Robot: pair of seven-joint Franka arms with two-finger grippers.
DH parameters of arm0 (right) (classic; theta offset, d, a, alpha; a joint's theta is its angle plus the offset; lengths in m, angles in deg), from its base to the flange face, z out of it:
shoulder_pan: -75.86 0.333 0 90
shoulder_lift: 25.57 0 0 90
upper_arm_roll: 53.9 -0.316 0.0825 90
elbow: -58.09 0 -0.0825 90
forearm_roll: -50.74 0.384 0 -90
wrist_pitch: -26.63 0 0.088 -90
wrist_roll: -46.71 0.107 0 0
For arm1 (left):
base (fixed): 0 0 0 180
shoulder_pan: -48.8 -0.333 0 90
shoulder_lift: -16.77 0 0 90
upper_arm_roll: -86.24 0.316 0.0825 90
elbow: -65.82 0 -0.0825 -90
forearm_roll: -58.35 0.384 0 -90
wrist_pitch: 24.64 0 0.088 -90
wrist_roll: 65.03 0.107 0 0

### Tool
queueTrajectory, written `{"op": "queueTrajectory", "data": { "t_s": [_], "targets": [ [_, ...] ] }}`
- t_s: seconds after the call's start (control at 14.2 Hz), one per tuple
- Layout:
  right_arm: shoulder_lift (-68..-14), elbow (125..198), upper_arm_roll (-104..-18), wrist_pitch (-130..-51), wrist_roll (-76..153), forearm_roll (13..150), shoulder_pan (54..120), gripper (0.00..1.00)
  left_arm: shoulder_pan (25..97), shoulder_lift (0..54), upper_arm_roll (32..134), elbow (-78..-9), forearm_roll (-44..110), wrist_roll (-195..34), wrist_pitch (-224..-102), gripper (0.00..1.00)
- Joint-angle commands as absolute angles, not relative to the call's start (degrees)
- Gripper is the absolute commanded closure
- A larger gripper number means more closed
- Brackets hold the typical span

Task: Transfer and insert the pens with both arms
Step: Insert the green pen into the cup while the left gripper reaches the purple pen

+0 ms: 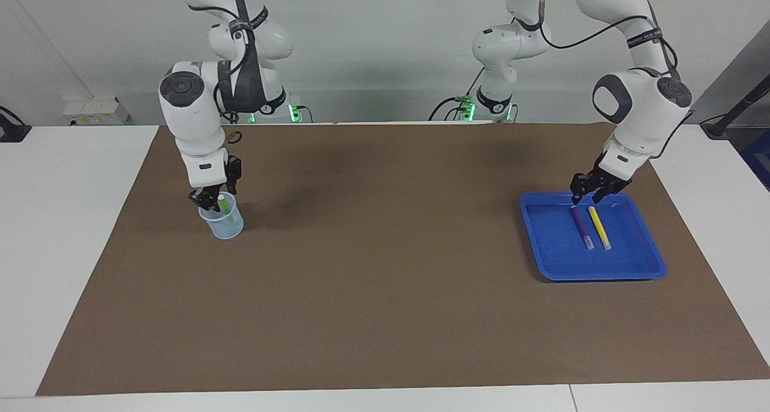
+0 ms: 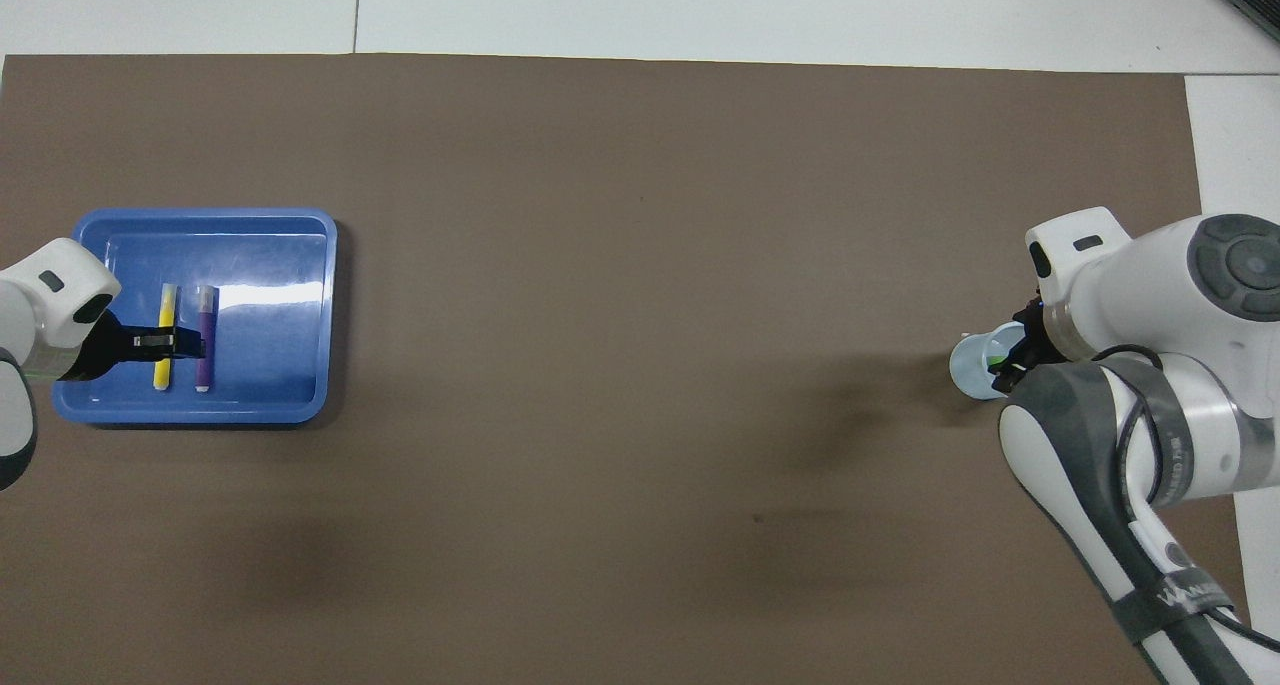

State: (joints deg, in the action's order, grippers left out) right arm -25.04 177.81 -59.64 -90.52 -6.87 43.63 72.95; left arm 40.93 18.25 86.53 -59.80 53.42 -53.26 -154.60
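**Green pen in cup, two in tray**

While the green pen (image 1: 224,205) leans inside the clear cup (image 1: 224,222), the right gripper (image 1: 210,199), fingers parted, hangs at its rim. Purple pen (image 1: 581,225) and yellow pen (image 1: 599,227) lie side by side in the blue tray (image 1: 625,266), where the left gripper (image 1: 585,192), grip unclear, is over them.

Bare brown mat (image 1: 385,267) between cup (image 1: 224,221) and tray (image 1: 601,272) (wide open passage)
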Motion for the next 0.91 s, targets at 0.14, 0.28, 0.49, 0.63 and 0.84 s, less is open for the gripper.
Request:
{"op": "queueTrajectory", "data": {
  "t_s": [0.14, 0.28, 0.49, 0.63, 0.84],
  "targets": [
    [-23.6, 168.8, -60.4, -76.7, -0.3, 52.4, 72.9, 0.0, 40.2, 23.6, 86.2, -58.1, 54.6, -52.6, -159.5, 0.44],
    [-23.4, 166.7, -61.5, -73.1, 6.1, 56.4, 73.0, 0.0, 40.2, 25.2, 86.2, -57.0, 54.6, -52.6, -160.2, 0.44],
    [-23.4, 164.8, -62.7, -68.1, 20.8, 62.1, 73.0, 0.0, 40.2, 26.9, 86.2, -56.4, 54.7, -52.6, -162.0, 0.44],
    [-23.0, 165.0, -64.9, -68.6, 31.3, 63.6, 74.4, 0.0, 40.1, 28.2, 86.2, -56.3, 54.7, -52.6, -163.5, 0.44],
    [-23.0, 165.4, -64.9, -71.0, 42.7, 67.0, 76.6, 0.0, 40.1, 29.9, 86.2, -56.1, 54.7, -52.5, -165.7, 0.44]
  ]
}}
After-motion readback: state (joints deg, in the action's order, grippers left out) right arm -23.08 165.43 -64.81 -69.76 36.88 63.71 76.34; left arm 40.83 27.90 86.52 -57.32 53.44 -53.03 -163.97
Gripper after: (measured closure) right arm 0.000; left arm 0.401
